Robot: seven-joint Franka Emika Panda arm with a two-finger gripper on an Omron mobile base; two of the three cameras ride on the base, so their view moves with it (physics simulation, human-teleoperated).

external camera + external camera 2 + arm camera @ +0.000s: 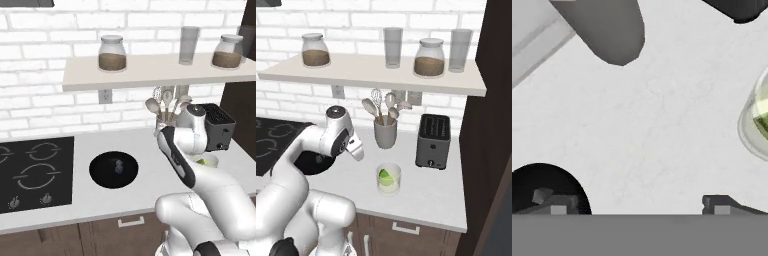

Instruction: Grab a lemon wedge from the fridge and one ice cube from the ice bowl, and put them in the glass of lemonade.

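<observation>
Nearest the base cameras, white Franka arm with dark joints, bent over a pale speckled stone counter (pixel 431 192); its two-finger gripper (pixel 634 206) hangs above bare counter, jaws spread wide with nothing between them, 2 dark fingertips (pixel 719 205) well apart in the hand view. Short clear tumbler of pale lemonade (pixel 388 178), upright on the counter in front of the grey utensil cup (pixel 385 132) and left of the toaster in the right base view, with 1 small yellow-green lemon wedge (pixel 385 175) lying inside it. Wide shallow round black ice bowl (pixel 113 169), set between the black stove top (pixel 35 172) and the arm in the left base view, holding small greyish ice cubes (pixel 118 166) near its middle; their count cannot be told. Black slotted toaster (pixel 433 140), near the right end of the counter. Pale wall shelf (pixel 376 72) above, carrying 2 lidded glass jars of brown grains (pixel 315 50) and 2 tall empty clear glasses (pixel 392 47). Fridge location cannot be told.
</observation>
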